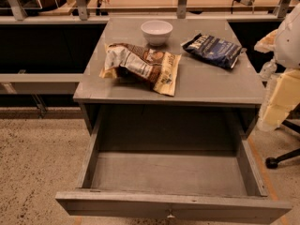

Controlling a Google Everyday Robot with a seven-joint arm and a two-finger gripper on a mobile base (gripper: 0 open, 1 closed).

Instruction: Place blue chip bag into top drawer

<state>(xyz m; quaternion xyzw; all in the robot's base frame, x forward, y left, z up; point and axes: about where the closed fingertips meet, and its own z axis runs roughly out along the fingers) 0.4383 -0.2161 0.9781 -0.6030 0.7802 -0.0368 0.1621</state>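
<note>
A grey metal cabinet (211,86) carries three things on its flat top: one round white bowl (156,31) and two snack bags. The small dark navy-blue foil chip bag with white lettering (213,50) lies flat near the top's right rear corner, to the right of the bowl and apart from it. The larger crumpled brown, white and tan bag (140,65) lies left of centre, just in front of the bowl and only slightly apart from the blue bag.

One robot arm (283,95), white and pale yellow, stands at the right edge of the view beside the cabinet. Its gripper (268,70) hangs just off the top's right edge, near the blue bag but not touching it; whether it is released or clenched cannot be told.

The single wide shallow grey drawer (171,205) below the top is pulled fully out, its grey floor in plain view. The bowl's inside shows only white.
</note>
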